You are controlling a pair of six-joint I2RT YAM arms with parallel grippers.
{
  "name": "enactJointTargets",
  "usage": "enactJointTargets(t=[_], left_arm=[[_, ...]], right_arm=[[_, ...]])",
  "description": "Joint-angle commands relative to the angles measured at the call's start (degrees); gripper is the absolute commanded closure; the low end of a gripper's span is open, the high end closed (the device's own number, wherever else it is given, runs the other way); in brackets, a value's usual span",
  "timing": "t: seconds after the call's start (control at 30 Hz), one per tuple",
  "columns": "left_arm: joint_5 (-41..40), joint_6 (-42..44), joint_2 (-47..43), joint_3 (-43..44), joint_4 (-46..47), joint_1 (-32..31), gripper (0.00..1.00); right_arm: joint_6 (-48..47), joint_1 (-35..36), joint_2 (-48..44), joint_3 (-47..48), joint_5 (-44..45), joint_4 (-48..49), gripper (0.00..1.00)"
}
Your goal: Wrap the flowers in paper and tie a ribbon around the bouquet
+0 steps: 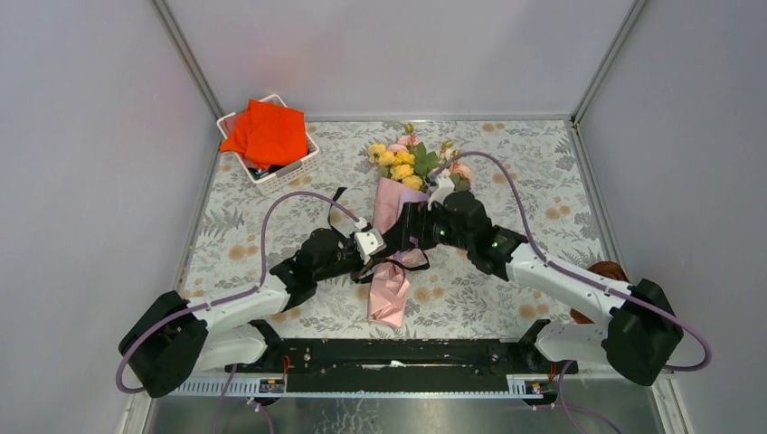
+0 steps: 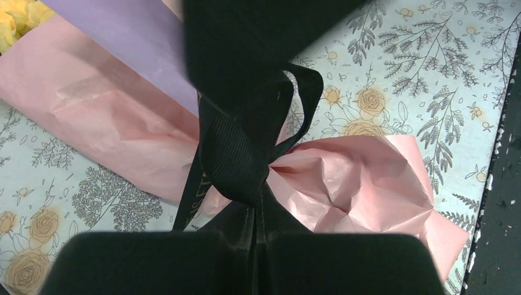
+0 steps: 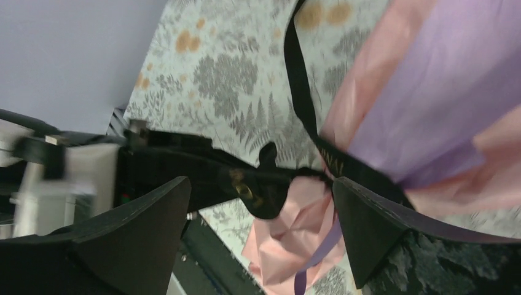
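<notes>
The bouquet (image 1: 391, 303) lies in the middle of the printed tablecloth (image 1: 543, 172), a long cone. Its wide end with the yellow and pink flowers (image 1: 398, 161) points to 12 o'clock, its crumpled narrow end to 6 o'clock. The paper (image 2: 123, 123) is thin and glossy, pale pink outside with a smooth purple face showing. A ribbed black ribbon (image 2: 236, 160) is knotted around the narrow waist of the cone. The left gripper (image 2: 257, 215) is closed and pinches this ribbon just under the knot. The right gripper (image 3: 259, 184) stands wide and holds nothing. At 10 o'clock a white lattice basket (image 1: 294, 170) holds an orange-red cloth (image 1: 267, 133).
</notes>
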Motion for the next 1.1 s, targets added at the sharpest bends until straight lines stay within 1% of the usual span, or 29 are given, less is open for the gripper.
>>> enactJointTargets(t=[0.0, 0.07, 0.13, 0.3, 0.33, 0.37, 0.4, 0.43, 0.47, 0.5, 0.53, 0.57, 0.63, 0.67, 0.73, 0.77, 0.8, 0.83, 0.87, 0.93, 0.97, 1.0, 1.03, 1.07], left_arm=[[-2.2, -1.3, 0.6, -0.1, 4.2, -0.3, 1.00], [-2.0, -1.3, 0.9, -0.1, 4.3, -0.3, 1.00], [-2.1, -1.5, 1.2, 0.1, 4.4, -0.3, 1.00], [-2.5, -1.5, 1.7, 0.7, 4.1, -0.3, 1.00], [-2.4, -1.4, 1.9, 0.8, 4.0, -0.3, 1.00], [-2.5, -1.5, 2.1, 0.9, 3.9, -0.3, 1.00], [-2.4, -1.6, 2.1, 1.0, 3.8, -0.3, 1.00], [-2.2, -1.6, 2.2, 1.1, 3.8, -0.3, 1.00], [-1.9, -1.5, 2.2, 1.1, 3.8, -0.3, 1.00], [-1.8, -1.6, 2.1, 1.2, 3.7, -0.3, 1.00], [-1.7, -1.6, 2.1, 1.4, 3.4, -0.3, 1.00], [-1.7, -1.6, 2.1, 1.6, 3.1, -0.3, 1.00], [-1.6, -1.2, 1.8, 2.1, 1.9, -0.3, 1.00], [-1.5, -0.9, 1.4, 2.6, 0.8, -0.3, 0.87], [-0.7, 1.0, 0.2, 5.1, -4.9, -0.2, 0.45], [-0.7, 1.9, -0.4, 7.6, -9.3, 0.0, 0.34], [-0.3, 1.6, -0.9, 10.6, -14.7, 0.9, 0.28], [1.9, -0.5, -0.7, 13.9, -20.3, 3.2, 0.26], [6.0, -3.6, 0.1, 17.7, -26.0, 7.4, 0.26], [13.9, -12.8, 3.2, 24.1, -35.4, 18.2, 0.28], [15.0, -15.8, 5.3, 26.7, -40.0, 24.5, 0.31], [12.9, -17.3, 8.0, 29.1, -44.2, 27.9, 0.36], [8.3, -17.6, 10.0, 31.6, -47.7, 29.8, 0.40], [2.0, -16.6, 12.0, 33.5, -50.3, 30.7, 0.42]], right_arm=[[11.0, 1.5, -0.8, -4.2, 1.3, 8.8, 0.08], [12.4, 1.6, 1.0, -4.4, -1.2, 10.6, 0.14], [12.9, 1.7, 3.5, -3.2, -3.2, 10.0, 0.19], [15.0, 2.0, 5.3, -3.6, -6.2, 11.5, 0.25], [14.9, 2.0, 5.5, -3.4, -6.3, 10.7, 0.28], [14.5, 2.0, 5.6, -3.2, -6.0, 9.8, 0.33], [14.0, 2.0, 5.5, -3.0, -5.7, 8.9, 0.43], [13.8, 1.9, 5.3, -3.1, -5.0, 8.5, 0.55], [13.8, 1.9, 5.0, -3.3, -3.9, 8.4, 0.74], [13.7, 1.9, 4.7, -3.5, -2.6, 8.2, 0.86], [13.6, 1.8, 4.4, -3.8, -1.1, 7.8, 0.95], [13.1, 1.9, 4.1, -4.1, 0.6, 7.3, 1.00], [11.7, 1.9, 3.4, -4.8, 2.8, 6.8, 1.00], [10.9, 1.9, 3.3, -5.0, 3.2, 6.7, 1.00], [9.2, 1.8, 3.3, -4.6, 3.8, 6.2, 1.00], [8.3, 1.8, 3.5, -4.1, 3.9, 5.8, 1.00], [7.4, 1.8, 3.8, -3.6, 4.0, 5.3, 1.00], [6.6, 1.8, 4.1, -3.2, 4.2, 4.8, 1.00], [5.8, 1.8, 4.3, -2.9, 4.5, 4.2, 1.00], [4.8, 1.8, 4.4, -2.8, 5.0, 4.1, 1.00], [4.3, 1.8, 4.5, -2.9, 4.9, 4.3, 1.00], [4.0, 1.7, 4.7, -2.9, 4.8, 4.5, 1.00], [3.8, 1.8, 4.9, -2.8, 4.7, 4.7, 1.00], [3.5, 1.8, 5.1, -2.7, 4.6, 4.8, 1.00]])
